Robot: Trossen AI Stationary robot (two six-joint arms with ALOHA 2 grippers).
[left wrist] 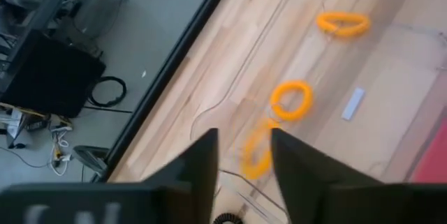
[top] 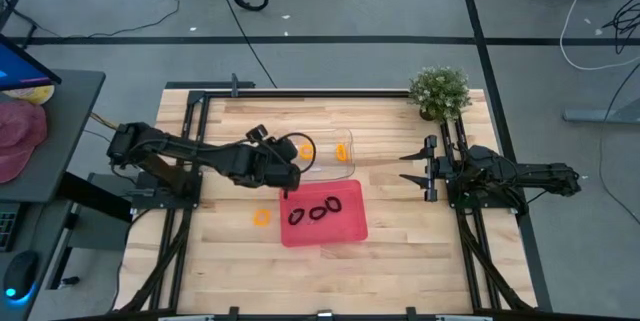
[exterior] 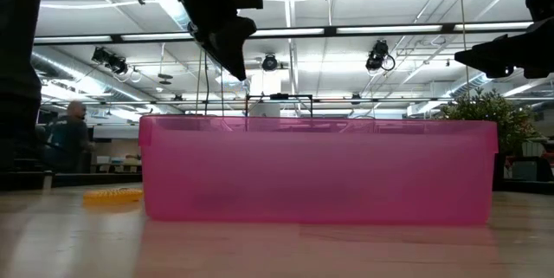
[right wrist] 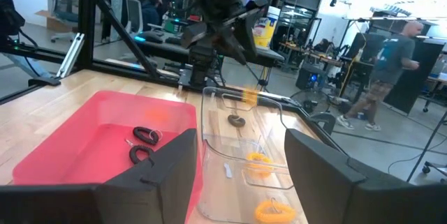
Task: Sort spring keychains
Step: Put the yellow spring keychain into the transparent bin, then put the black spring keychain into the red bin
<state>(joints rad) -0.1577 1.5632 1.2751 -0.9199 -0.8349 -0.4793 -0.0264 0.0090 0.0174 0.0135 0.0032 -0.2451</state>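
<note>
The left gripper (left wrist: 242, 161) has its jaws parted, and an orange spring keychain (left wrist: 257, 153) shows in the gap between the two dark fingers; whether the fingers touch it, I cannot tell. This gripper hangs over the left end of the clear tray (top: 340, 164), which stands just behind the pink tray (top: 345, 226) near the middle of the wooden table (top: 400, 251). In the clear tray lie two more orange keychains (left wrist: 291, 100), one round and one flattened farther along (left wrist: 342, 23). In the pink tray three black spring keychains (top: 320, 210) lie in a row, close to each other. One orange keychain (top: 262, 217) rests on the table just beside the left side of the pink tray.

The right gripper (top: 412, 169) waits at the right side of the table, its jaws standing apart and empty, near a small potted plant (top: 440, 91) at the far right corner. A person (right wrist: 391, 63) walks in the room behind.
</note>
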